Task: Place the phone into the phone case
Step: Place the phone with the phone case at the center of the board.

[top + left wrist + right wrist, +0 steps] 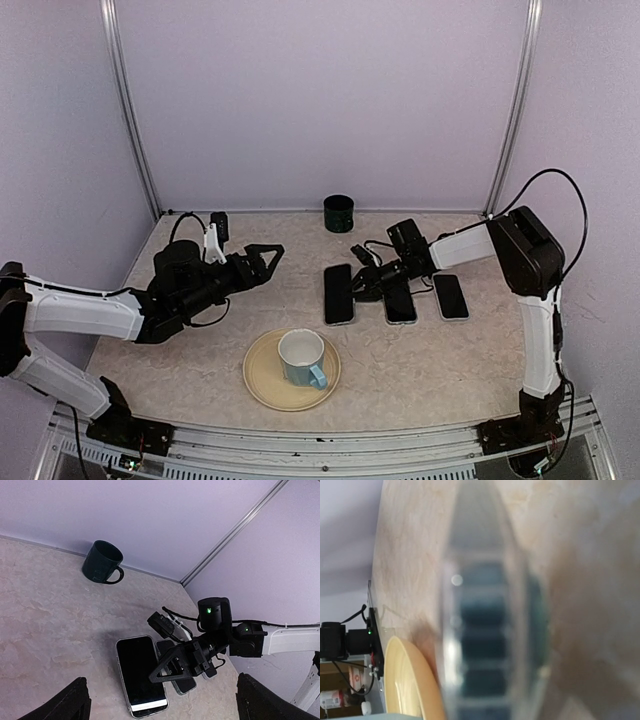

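The phone (338,293) lies flat and screen up at mid-table, a black slab (137,672). A pale clear rim (118,670) runs round its edge and looks like the phone case. My right gripper (357,289) is shut, and its tips (152,677) sit low over the phone's right edge. I cannot tell whether they touch it. The right wrist view is a blur of a clear-edged dark slab (485,645) seen very close. My left gripper (272,258) hovers open to the left of the phone, with its fingers (70,705) wide apart and nothing between them.
Two more dark phone-like slabs (400,301) (450,296) lie right of the phone, the nearer one partly under the right gripper. A yellow plate (258,378) with a white, blue-handled cup (301,356) sits near the front. A dark green mug (339,213) stands at the back wall.
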